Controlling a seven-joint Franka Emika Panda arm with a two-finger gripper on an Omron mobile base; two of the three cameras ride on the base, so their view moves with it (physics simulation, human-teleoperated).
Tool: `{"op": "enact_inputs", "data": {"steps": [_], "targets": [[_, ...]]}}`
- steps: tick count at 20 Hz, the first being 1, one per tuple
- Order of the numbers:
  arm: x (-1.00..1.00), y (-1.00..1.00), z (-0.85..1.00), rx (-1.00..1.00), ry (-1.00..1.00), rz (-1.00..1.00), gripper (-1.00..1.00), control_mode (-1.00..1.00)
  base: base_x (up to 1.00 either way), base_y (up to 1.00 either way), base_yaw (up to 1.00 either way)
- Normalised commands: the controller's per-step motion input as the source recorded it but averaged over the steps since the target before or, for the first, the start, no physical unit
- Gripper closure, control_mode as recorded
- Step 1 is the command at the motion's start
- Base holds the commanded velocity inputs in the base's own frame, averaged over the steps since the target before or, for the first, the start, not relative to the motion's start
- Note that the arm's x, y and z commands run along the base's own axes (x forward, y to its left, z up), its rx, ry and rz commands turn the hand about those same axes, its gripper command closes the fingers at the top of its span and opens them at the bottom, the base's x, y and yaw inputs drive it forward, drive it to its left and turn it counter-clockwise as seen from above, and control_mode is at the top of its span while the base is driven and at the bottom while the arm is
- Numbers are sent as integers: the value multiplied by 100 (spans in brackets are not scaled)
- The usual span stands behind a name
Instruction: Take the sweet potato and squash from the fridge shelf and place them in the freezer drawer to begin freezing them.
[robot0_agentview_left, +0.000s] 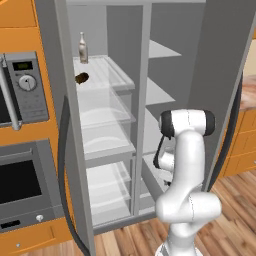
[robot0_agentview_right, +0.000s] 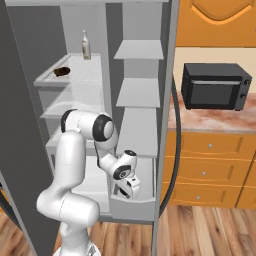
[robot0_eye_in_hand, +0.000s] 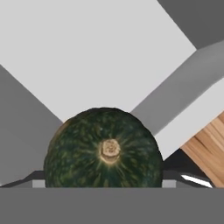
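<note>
An orange-cabinet kitchen with the fridge doors swung wide: the squash (robot0_eye_in_hand: 103, 151) is held by the tool (robot0_agentview_right: 123, 191) over the freezer drawer (robot0_agentview_right: 142, 200).

The round, dark green, ribbed squash is gripped between the jaws, stem facing the hand camera, above the plain grey drawer's smooth floor. The oblong reddish-brown sweet potato (robot0_agentview_left: 82, 78) is left near the front left corner of the frosted glass fridge shelf (robot0_agentview_left: 112, 75). If released off-centre, the ball may be sent rolling against the low wall.

No legible text or labels anywhere.
</note>
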Motion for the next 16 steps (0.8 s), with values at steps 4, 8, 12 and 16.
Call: {"op": "enact_inputs", "data": {"steps": [4, 8, 12, 16], "targets": [[-18, 1, -17, 0, 0, 0, -100, -100, 0, 0, 0], [-24, 0, -16, 0, -4, 0, -100, -100, 0, 0, 0], [-19, 0, -8, 0, -6, 0, -100, -100, 0, 0, 0], [-12, 0, -2, 0, -10, 0, -100, -100, 0, 0, 0]]}}
